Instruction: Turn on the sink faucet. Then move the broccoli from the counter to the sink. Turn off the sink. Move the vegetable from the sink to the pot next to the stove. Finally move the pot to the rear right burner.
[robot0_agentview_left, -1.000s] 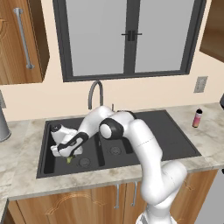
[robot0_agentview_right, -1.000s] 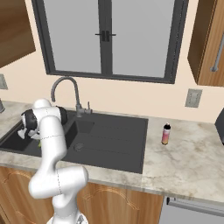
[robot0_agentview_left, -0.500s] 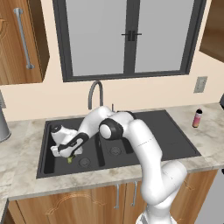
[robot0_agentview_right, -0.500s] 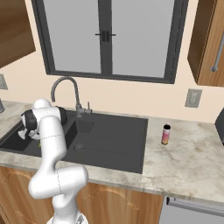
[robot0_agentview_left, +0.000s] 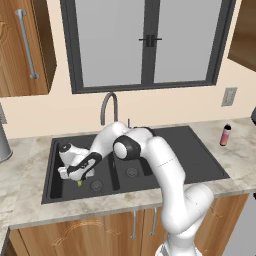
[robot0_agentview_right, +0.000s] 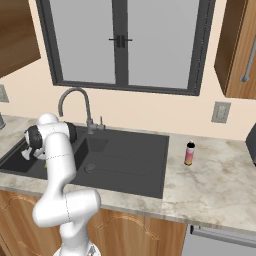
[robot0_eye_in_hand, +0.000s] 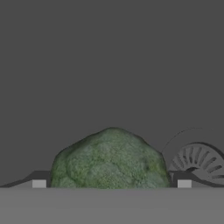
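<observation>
base views flank the sink (robot0_agentview_left: 165, 150); hand view looks close into it.

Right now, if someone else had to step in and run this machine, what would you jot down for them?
Gripper: low in the left basin of the matte charcoal double-basin sink, jaws open on either side of the small green broccoli floret, not closed on it.
Broccoli lies on the basin floor beside the round drain.
Tall dark grey gooseneck faucet: no water visible.
Done: broccoli in the sink.
Left: grip it, carry it to the pot, then pot to rear right burner.

Matt charcoal sink (robot0_agentview_left: 165, 145), bumpy rough green broccoli (robot0_eye_in_hand: 109, 159), marbled stone counter (robot0_agentview_right: 215, 175), dark metal faucet (robot0_agentview_left: 109, 106)
</observation>
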